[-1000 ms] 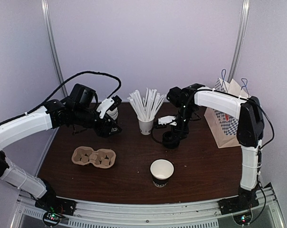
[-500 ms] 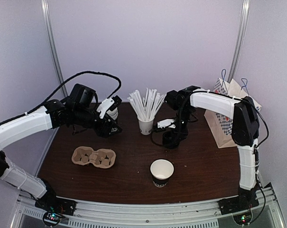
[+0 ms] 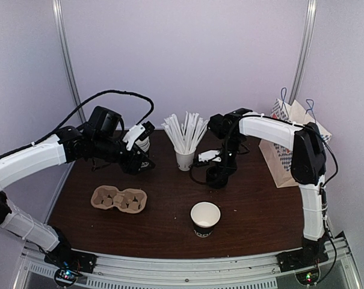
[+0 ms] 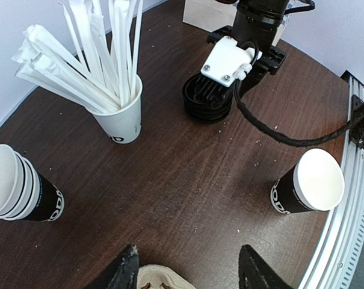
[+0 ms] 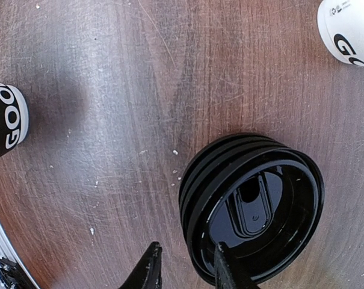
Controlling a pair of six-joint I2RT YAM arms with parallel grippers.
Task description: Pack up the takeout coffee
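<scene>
Lidless, the takeout coffee (image 3: 205, 218) stands near the front edge of the surface (image 3: 260, 211). Beyond it, the right claw (image 5: 188, 256) straddles the rim of the lid stack (image 5: 254, 205), fingers parted, not yet pinching, likely to fetch a cover. The left claw (image 4: 191, 271) hangs open, empty, clear of the work.

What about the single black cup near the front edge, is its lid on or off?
Off. The cup stands upright, its white inside showing; the black lids sit stacked apart, at the right claw.
</scene>
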